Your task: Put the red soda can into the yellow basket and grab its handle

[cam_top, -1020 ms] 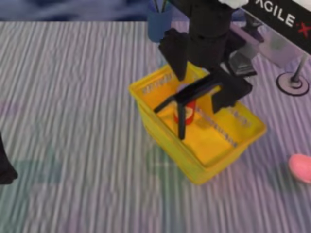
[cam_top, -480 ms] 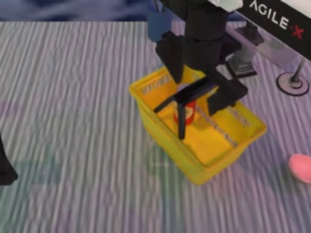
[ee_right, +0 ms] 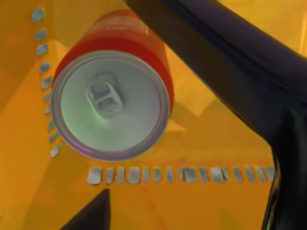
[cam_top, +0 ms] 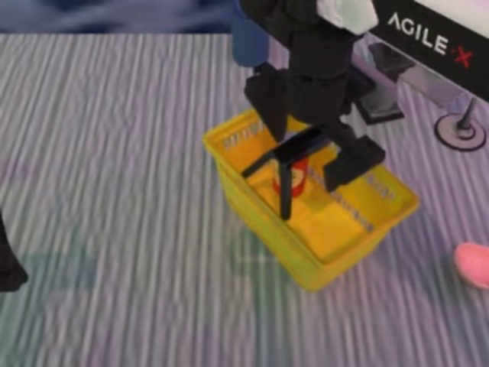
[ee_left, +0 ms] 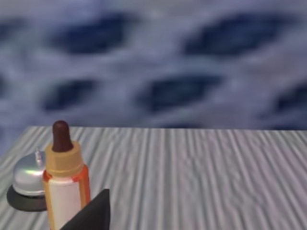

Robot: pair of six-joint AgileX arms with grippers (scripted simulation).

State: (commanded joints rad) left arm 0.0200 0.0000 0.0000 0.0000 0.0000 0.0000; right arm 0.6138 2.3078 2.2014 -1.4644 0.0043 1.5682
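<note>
Red soda can upright, silver top w/ pull-tab.

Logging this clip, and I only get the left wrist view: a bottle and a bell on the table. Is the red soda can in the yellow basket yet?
Observer: Yes. The top view shows the red soda can inside the yellow basket.
Operator: Is it upright?
Observer: It looks so. The right wrist view looks down onto its silver top with the pull tab.
Operator: Has the handle been grabbed?
Observer: Not yet. The right hand hovers open over the handle, one finger on each side of the raised bar. The left arm sits parked at the table's left edge.
</note>
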